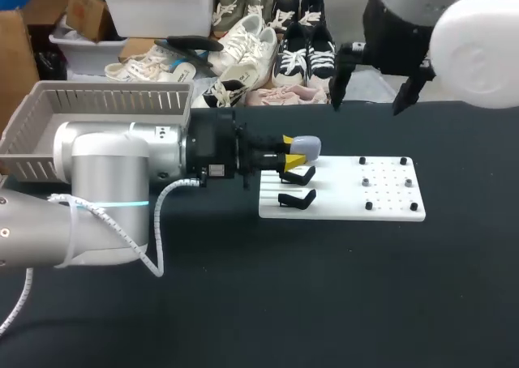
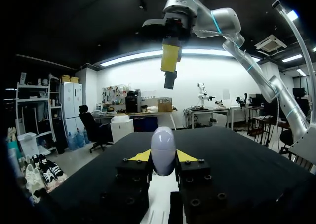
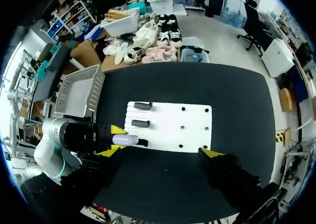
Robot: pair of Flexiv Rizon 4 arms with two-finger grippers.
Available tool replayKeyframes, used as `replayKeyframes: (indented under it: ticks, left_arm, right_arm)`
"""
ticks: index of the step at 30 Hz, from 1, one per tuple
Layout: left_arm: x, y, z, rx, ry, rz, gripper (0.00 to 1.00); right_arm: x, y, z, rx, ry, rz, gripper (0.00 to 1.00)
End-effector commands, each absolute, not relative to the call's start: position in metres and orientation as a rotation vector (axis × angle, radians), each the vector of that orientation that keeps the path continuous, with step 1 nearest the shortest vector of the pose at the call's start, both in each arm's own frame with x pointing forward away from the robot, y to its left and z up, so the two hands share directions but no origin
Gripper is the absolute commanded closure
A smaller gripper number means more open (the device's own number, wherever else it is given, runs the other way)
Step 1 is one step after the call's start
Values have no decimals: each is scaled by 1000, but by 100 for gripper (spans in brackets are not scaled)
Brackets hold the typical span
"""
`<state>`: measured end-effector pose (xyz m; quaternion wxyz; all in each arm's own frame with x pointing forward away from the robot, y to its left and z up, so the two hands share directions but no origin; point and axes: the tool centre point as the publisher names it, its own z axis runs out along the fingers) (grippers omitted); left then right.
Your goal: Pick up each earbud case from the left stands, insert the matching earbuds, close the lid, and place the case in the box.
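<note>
no text can be read.

Black-topped table point(image 1: 324, 303), matte and dark from near edge to far. Right of its middle, a flat white board point(image 1: 340, 194), long side lying left to right. On the board's right half, small dark pegs point(image 1: 369, 206), upright and set apart in rows of two.

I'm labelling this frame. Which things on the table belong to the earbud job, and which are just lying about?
Job:
earbud case, held in the left gripper
black stands
white board
grey basket
right gripper, open above the table

Lying about:
small pegs on the board, purpose unclear
</note>
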<state>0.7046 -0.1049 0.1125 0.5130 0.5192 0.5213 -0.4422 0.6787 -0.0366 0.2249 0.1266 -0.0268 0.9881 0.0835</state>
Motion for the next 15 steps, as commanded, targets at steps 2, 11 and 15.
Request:
replayKeyframes:
  ticks: [2, 11, 15]
  left_arm:
    - [706, -81, 135, 1196, 1285, -987, 100]
    - [733, -11, 144, 1051, 1415, -816, 100]
    - [748, 25, 154, 970, 1476, -697, 100]
  right_arm:
    - [654, -55, 235, -158, 2815, 390, 0]
    - [652, -55, 236, -169, 2811, 399, 0]
    - [652, -55, 236, -169, 2811, 399, 0]
